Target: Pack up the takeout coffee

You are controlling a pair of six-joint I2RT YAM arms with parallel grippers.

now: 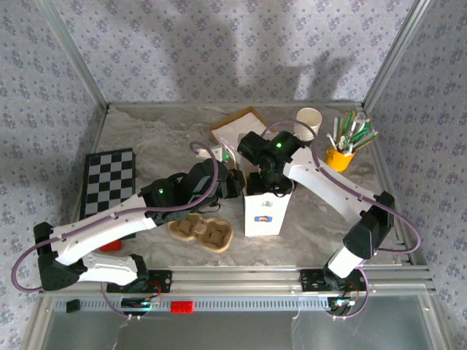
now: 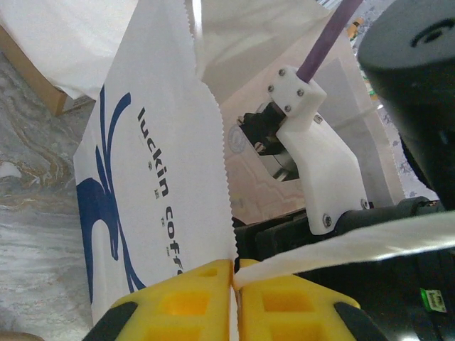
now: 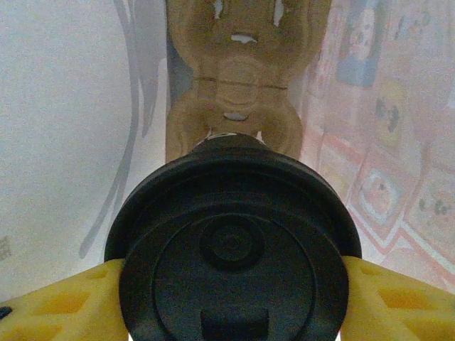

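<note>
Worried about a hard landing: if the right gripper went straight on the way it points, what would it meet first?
Likely the brown carrier at the bottom of the bag, and the cup in the right gripper would touch it first. Depth is unclear.

White bag (image 2: 156, 142), blue print
Black-lidded takeout coffee (image 3: 234, 241) between the right gripper's (image 3: 234, 284) yellow fingers (image 3: 57, 305); tan carrier (image 3: 238, 92) beyond.

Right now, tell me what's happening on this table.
The left hand is pinched shut on the top edge of the white paper bag, keeping its mouth open. The right hand grips the lidded coffee cup from both sides, inside the bag, not yet released.
</note>
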